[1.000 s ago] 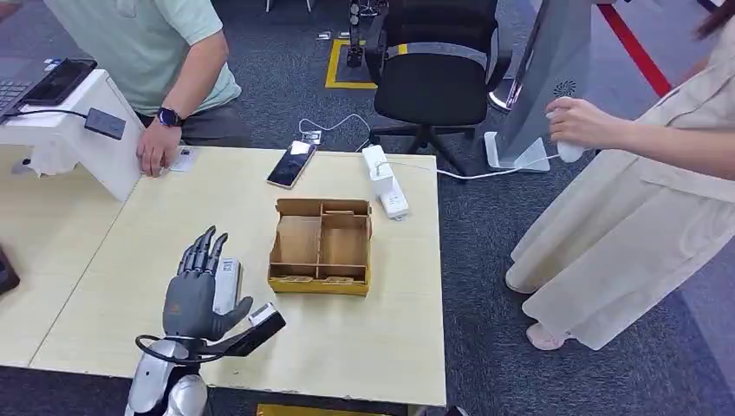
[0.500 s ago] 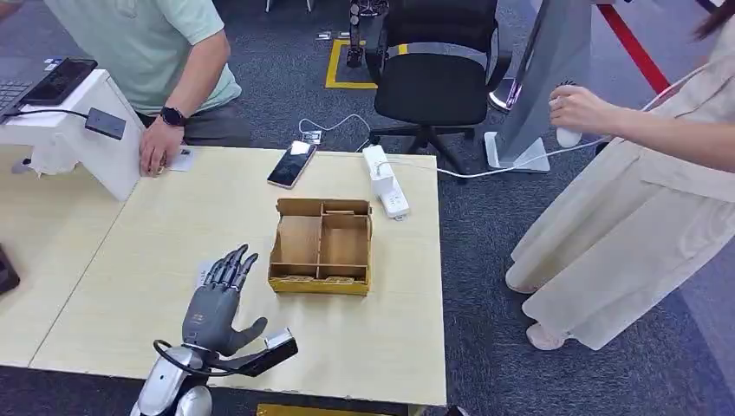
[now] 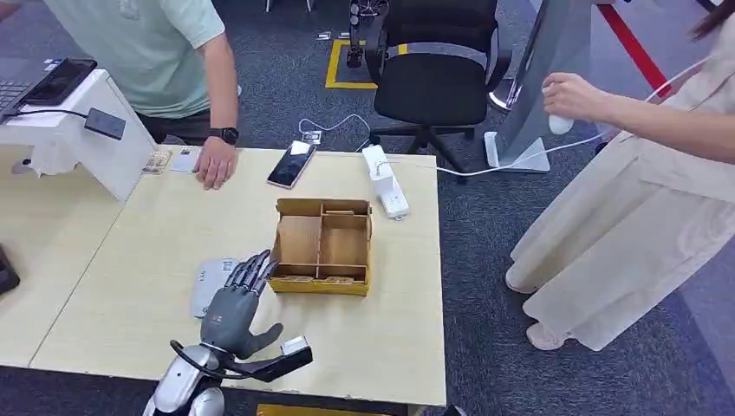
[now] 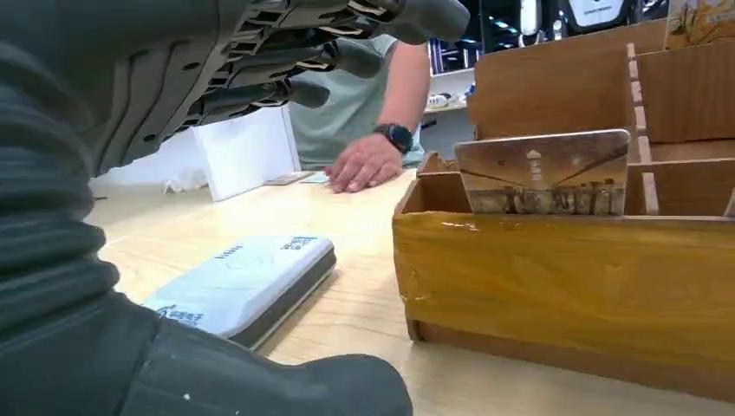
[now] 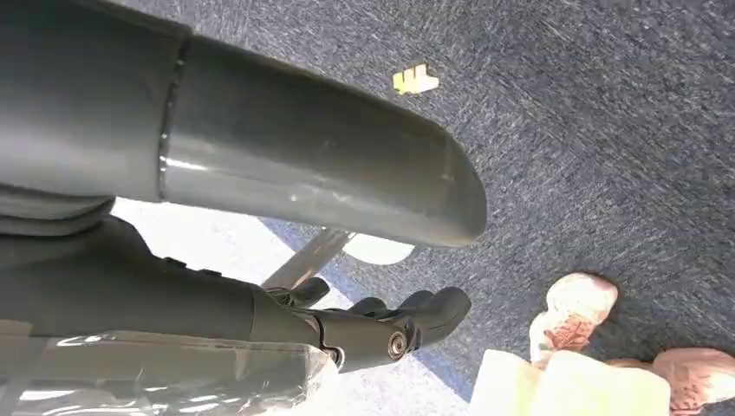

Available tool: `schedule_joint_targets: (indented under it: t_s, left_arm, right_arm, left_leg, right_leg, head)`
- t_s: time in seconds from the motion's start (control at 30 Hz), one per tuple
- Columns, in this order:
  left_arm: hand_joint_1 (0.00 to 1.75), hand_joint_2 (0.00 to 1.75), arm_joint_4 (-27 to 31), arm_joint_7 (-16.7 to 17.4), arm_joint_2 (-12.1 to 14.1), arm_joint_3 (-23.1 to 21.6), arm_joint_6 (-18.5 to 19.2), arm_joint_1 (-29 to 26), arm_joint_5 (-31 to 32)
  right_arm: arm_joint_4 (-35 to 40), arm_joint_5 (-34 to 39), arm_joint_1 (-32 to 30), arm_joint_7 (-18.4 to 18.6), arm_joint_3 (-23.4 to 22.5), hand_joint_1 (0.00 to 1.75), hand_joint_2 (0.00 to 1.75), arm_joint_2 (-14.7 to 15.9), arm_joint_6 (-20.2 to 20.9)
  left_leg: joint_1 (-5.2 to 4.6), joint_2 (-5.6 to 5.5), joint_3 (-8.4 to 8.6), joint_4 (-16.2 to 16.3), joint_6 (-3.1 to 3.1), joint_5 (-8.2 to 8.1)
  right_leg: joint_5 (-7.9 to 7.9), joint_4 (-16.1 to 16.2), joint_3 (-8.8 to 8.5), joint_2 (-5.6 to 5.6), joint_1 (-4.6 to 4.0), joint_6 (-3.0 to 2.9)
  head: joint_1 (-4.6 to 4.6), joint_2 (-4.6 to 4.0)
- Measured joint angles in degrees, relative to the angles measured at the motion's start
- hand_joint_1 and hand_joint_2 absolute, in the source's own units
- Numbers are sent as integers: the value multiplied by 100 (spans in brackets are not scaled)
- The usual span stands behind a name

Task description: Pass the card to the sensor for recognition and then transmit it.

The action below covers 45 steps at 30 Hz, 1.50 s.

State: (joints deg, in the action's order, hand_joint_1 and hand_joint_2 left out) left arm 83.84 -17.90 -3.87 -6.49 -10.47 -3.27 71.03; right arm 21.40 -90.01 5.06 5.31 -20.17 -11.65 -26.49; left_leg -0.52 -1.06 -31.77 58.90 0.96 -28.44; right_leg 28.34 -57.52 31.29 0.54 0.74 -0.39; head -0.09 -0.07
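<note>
- The left hand [image 3: 236, 305] is hovering low over the near part of the counter [image 3: 156, 234], fingers spread and holding nothing, with its fingertips reaching toward the front corner of the wooden divider box [image 3: 321, 245].
- The card reader [image 3: 208, 282], a flat pale-grey sensor with a dark base, is lying on the counter just beside that hand, on the side away from the box; the left wrist view is showing it flat and apart from the box wall.
- The card [image 4: 543, 183] is standing upright in the narrow front slot of the box, its top edge rising above the yellow front wall (in the head view it is too small to make out clearly).
- The right hand [image 5: 381, 325] is hanging beside the robot above the carpet, with its fingers open and nothing between them.
- A person in a green shirt is resting a hand [image 3: 213, 162] on the far edge of the counter, near a smartphone [image 3: 291, 163] and a white power strip [image 3: 384, 180]; a second person is standing well apart on the right.
- Judging from this, the task is sitting at its very start: the card is not yet grasped, so lifting it from the slot, presenting it to the reader and handing it on are all remaining.
- The upright card is offering a broad part of its face to pinch, but the pick is probably going to need care.
</note>
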Motion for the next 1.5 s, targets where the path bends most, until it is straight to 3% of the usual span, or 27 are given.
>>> schedule_joint_targets:
  t_s: [0.33,0.7,1.17,1.5]
  left_arm:
    - [0,175,-55,308,-2,-81,-57,227,269]
    - [0,175,-247,330,-42,-120,-105,442,446]
    - [0,175,-332,328,-387,-205,20,451,385]
    - [0,175,-402,326,-448,-210,-4,453,391]
  right_arm:
    - [-20,0,22,4,46,0,0,0,18]
    - [-39,0,38,4,136,0,0,0,26]
    - [-46,0,47,11,138,0,0,-11,24]
    - [-55,0,48,11,151,0,0,-13,24]
  left_leg:
    - [0,0,0,0,0,0]
    - [0,0,0,1,0,0]
    - [-1,0,0,2,0,0]
    - [-1,0,0,2,0,0]
  right_leg:
    - [0,0,0,0,0,0]
    - [0,0,0,0,0,0]
    - [-1,0,0,0,0,1]
    - [-1,0,0,0,0,1]
  head:
    - [0,0]
    - [-2,0]
    - [-2,0]
    - [0,0]
